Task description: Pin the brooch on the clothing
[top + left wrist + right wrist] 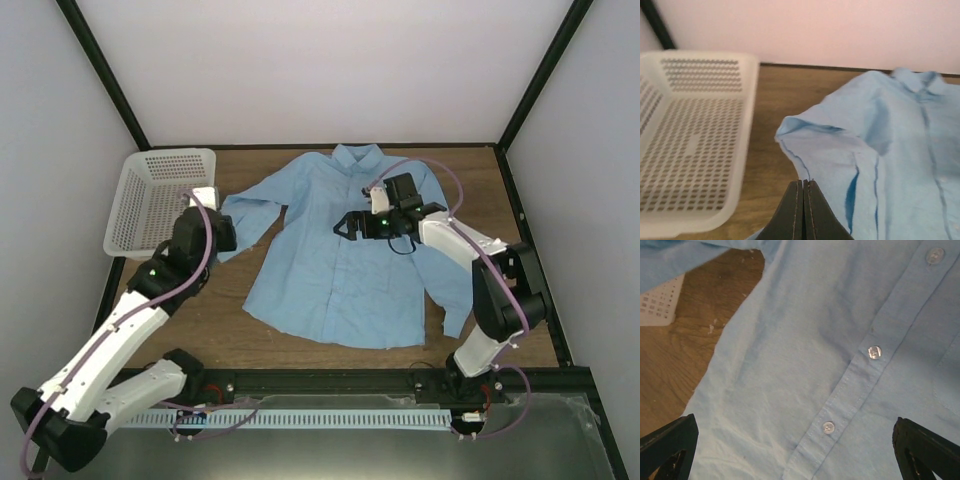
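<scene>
The clothing [330, 270], a light blue button-front shirt, lies spread on the wooden table with its collar toward the back. My left gripper [229, 239] is at the end of the shirt's right sleeve. In the left wrist view its fingers [812, 210] are pressed together, and the hem of the sleeve [830, 160] runs straight into their tips, so it is shut on the clothing. My right gripper [346, 228] hovers open over the chest of the clothing [790, 340], either side of the button placket [874, 352], holding nothing. The brooch is out of view.
A white mesh basket [170, 153] stands at the back left, just left of the sleeve, and shows in the left wrist view as the basket [690, 135]. Bare wooden table [770, 150] lies between basket and sleeve. Black frame posts and white walls enclose the table.
</scene>
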You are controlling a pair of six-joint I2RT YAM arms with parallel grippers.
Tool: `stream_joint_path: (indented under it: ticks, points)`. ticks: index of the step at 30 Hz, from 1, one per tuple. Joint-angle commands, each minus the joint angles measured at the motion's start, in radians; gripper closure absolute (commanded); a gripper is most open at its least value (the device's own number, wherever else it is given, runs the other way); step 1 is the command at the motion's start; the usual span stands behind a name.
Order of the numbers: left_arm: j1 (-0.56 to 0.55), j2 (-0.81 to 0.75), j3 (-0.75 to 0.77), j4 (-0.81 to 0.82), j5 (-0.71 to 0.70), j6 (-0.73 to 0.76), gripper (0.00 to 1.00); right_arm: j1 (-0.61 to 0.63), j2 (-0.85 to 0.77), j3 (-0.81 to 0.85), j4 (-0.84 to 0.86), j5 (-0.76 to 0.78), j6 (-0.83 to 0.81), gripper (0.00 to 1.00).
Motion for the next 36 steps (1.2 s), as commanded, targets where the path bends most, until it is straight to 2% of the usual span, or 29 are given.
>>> stream_joint_path:
  ticks: [1, 2, 5, 8, 11, 13, 15, 19, 21, 22, 26, 30, 36]
  points:
    - [-0.113, -0.011, 0.009, 0.064, 0.113, 0.225, 1.0, 0.0, -0.057, -0.003, 0.026, -0.031, 0.032, 0.0]
    - [-0.186, 0.0, -0.009, 0.091, 0.115, 0.258, 1.0, -0.003, -0.069, -0.007, 0.031, -0.017, 0.042, 0.0]
    - [-0.392, 0.067, -0.062, 0.124, 0.007, 0.32, 1.0, -0.051, -0.119, -0.029, 0.048, -0.024, 0.092, 0.0]
    - [-0.525, 0.161, -0.102, 0.124, 0.047, 0.257, 1.0, -0.136, -0.178, -0.061, 0.061, -0.062, 0.119, 0.0]
    - [-0.676, 0.279, -0.129, 0.167, 0.084, 0.212, 1.0, -0.179, -0.209, -0.062, 0.033, -0.011, 0.087, 0.0]
    - [-0.733, 0.402, -0.086, 0.138, 0.109, 0.161, 0.95, -0.182, -0.211, -0.046, -0.005, 0.01, 0.056, 0.0]
    - [-0.741, 0.461, -0.047, 0.127, 0.171, 0.119, 0.8, -0.18, -0.205, -0.052, -0.014, -0.028, 0.043, 0.0]
    - [-0.7, 0.394, -0.067, 0.146, 0.265, 0.034, 0.44, -0.128, -0.183, -0.09, -0.018, -0.123, 0.014, 0.0]
    - [-0.611, 0.291, -0.128, 0.198, 0.391, 0.001, 0.23, -0.062, -0.18, -0.113, -0.013, -0.091, 0.002, 0.0]
    - [-0.562, 0.23, -0.156, 0.212, 0.425, -0.024, 0.16, -0.034, -0.177, -0.127, 0.002, -0.094, 0.006, 0.0]
    - [-0.352, 0.034, -0.231, 0.212, 0.521, -0.132, 0.06, 0.052, -0.132, -0.155, 0.044, -0.193, 0.027, 0.0]
    - [-0.166, -0.022, -0.274, 0.2, 0.576, -0.221, 0.06, 0.133, -0.095, -0.142, 0.046, -0.183, 0.03, 0.0]
    - [-0.123, -0.025, -0.279, 0.216, 0.549, -0.24, 0.06, 0.284, 0.001, -0.046, -0.009, -0.056, 0.025, 0.0]
